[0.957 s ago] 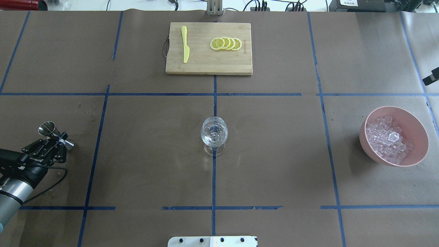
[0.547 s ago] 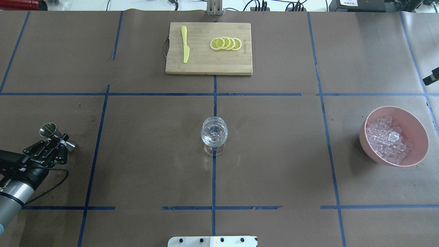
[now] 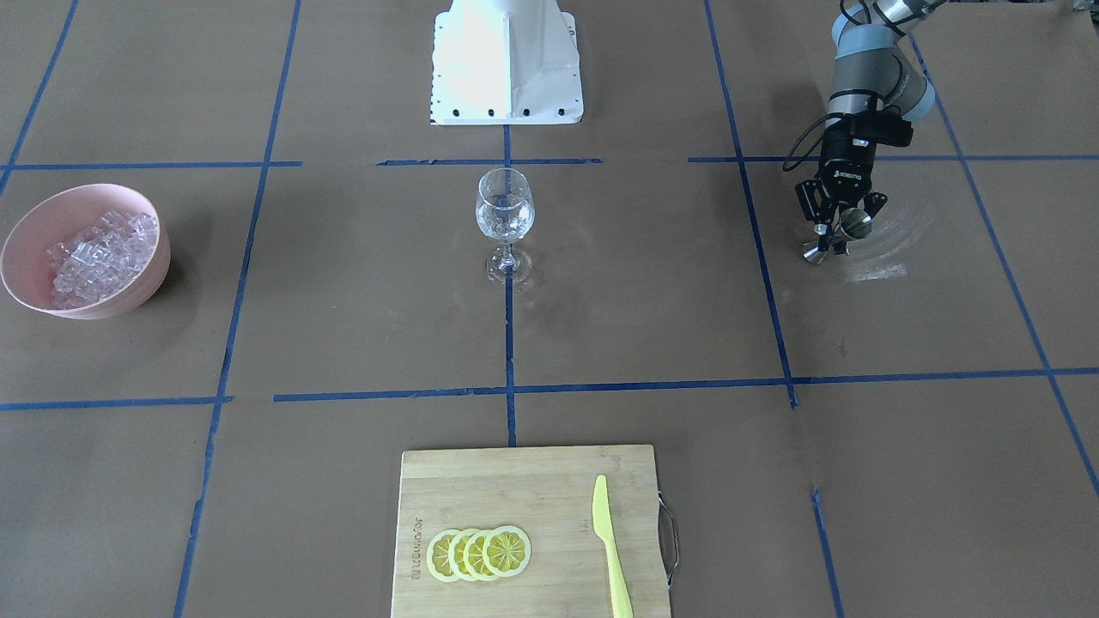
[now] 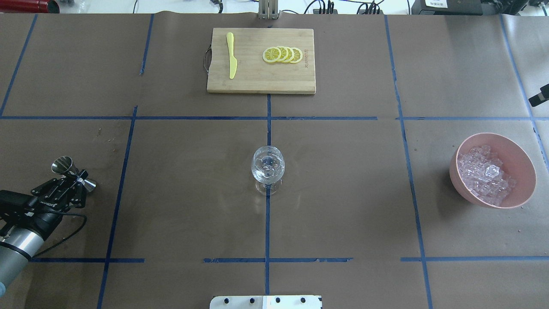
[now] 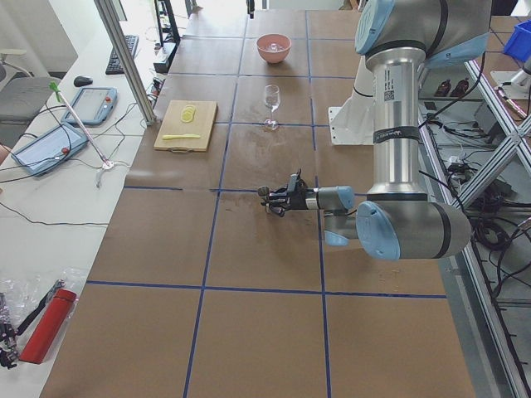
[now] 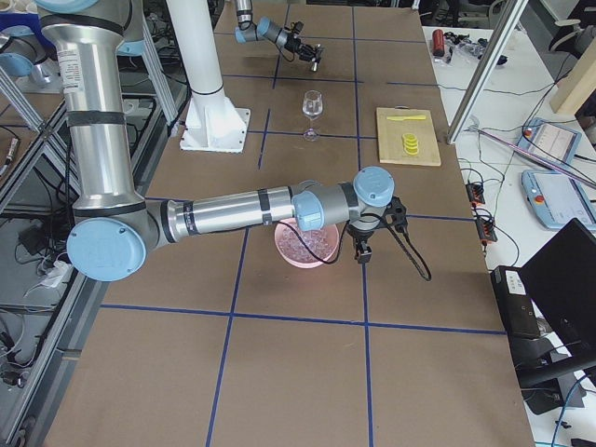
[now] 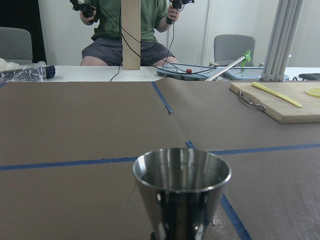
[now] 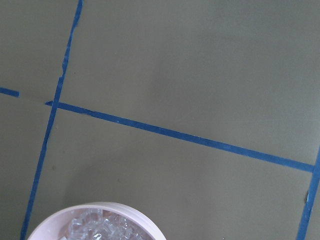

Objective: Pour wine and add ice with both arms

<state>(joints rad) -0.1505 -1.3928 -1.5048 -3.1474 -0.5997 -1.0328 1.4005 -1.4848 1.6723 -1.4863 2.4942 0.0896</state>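
1 tool loaded: left gripper (image 4: 77, 177) clamps the jigger (image 4: 63, 165), wine glass (image 4: 267, 167) well apart toward centre. Right gripper (image 6: 365, 244), empty, open or shut unreadable, hangs nearest the ice (image 4: 484, 176) in its bowl (image 4: 517, 152).

Left arm (image 5: 397, 124), right arm (image 6: 223, 212): grey metal tubes, light-blue joint caps. Left claw (image 3: 837, 230) black, white lettering, black cable looped at wrist. White flared base (image 3: 506, 60), dark screws along edge.
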